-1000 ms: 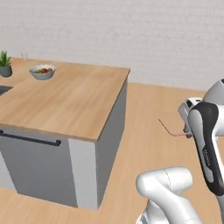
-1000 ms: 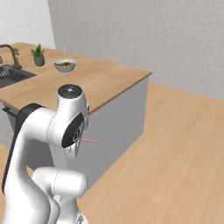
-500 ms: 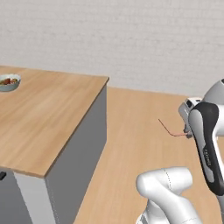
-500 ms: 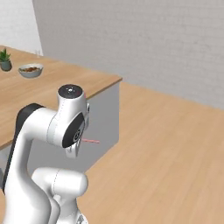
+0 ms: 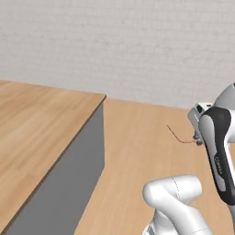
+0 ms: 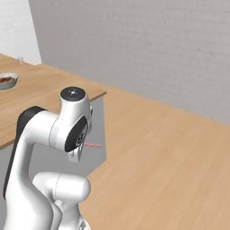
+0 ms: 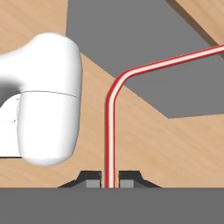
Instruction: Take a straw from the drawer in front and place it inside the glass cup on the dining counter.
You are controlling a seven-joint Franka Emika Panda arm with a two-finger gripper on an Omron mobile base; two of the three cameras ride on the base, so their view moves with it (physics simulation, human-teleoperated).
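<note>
My gripper (image 7: 109,180) is shut on the straw (image 7: 109,131), a thin red-and-white stick that rises from between the fingertips and bends off to the right. In the left base view the straw (image 5: 180,136) sticks out leftward from the gripper (image 5: 198,138), held in the air over the wood floor. Its pink tip (image 6: 94,145) peeks out beside my arm in the right base view. The dining counter (image 5: 41,128) lies to the left, apart from the gripper. A tiny clear shape at its far end (image 6: 20,59) may be the glass cup; it is too small to tell. The drawer is out of view.
A bowl of fruit (image 6: 6,81) sits on the dining counter (image 6: 49,85) at the far left. The counter's grey end panel (image 5: 75,183) faces me. Open wood floor (image 6: 170,152) stretches to the right, up to a pale brick wall (image 5: 137,46).
The whole picture has shifted: the base has moved, so the counter slid left and closer, and the plant left the view. The straw stays held in the shut gripper.
</note>
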